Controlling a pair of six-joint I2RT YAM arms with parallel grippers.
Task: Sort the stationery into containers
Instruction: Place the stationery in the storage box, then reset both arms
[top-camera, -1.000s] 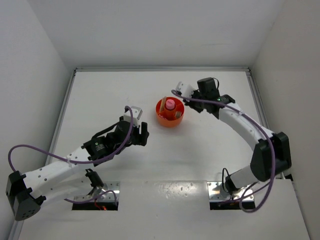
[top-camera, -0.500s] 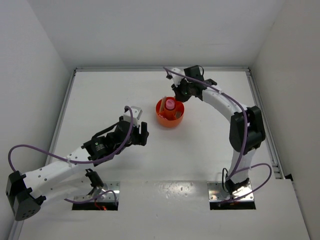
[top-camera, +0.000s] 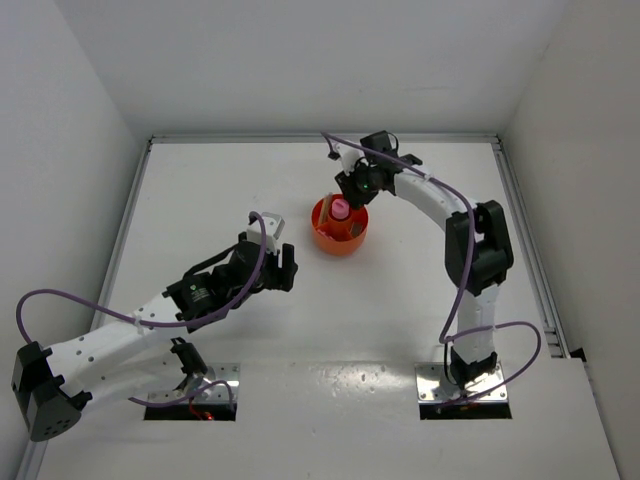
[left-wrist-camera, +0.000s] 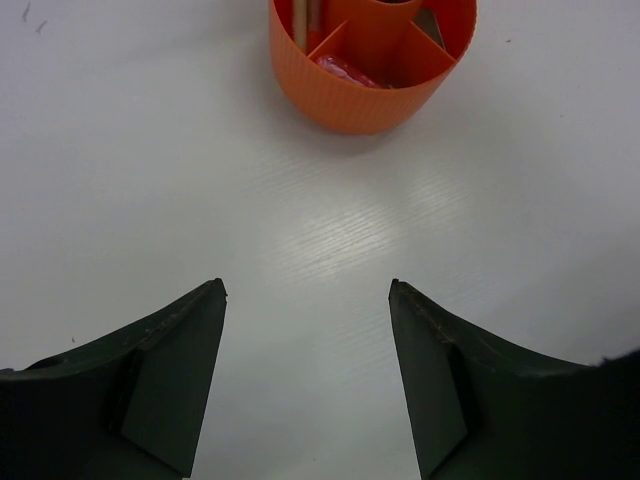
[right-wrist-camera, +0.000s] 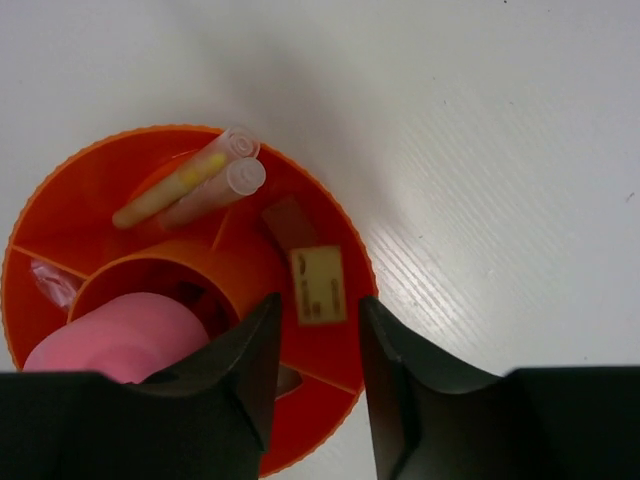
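Note:
The round orange organiser (top-camera: 340, 228) stands mid-table. A pink-capped tube (top-camera: 340, 208) stands in its central well. In the right wrist view the organiser (right-wrist-camera: 100, 190) fills the lower left of the frame. The pink cap (right-wrist-camera: 125, 340) sits in the well, and two clear tubes (right-wrist-camera: 200, 180) lean in an outer compartment. A beige eraser (right-wrist-camera: 318, 285) lies in the neighbouring compartment. My right gripper (right-wrist-camera: 318, 305) hovers open right above that eraser, over the organiser's far rim (top-camera: 350, 192). My left gripper (left-wrist-camera: 305, 288) is open and empty, over bare table left of the organiser (left-wrist-camera: 370, 60).
The left wrist view shows a cream stick (left-wrist-camera: 300, 18) and a pink wrapped item (left-wrist-camera: 345, 70) in the organiser's near compartments. White walls close the table at the back and sides. The right arm (top-camera: 470, 240) arches over the table's right half.
My right gripper has swung left from the organiser's right side to above its far rim. The left arm has not moved.

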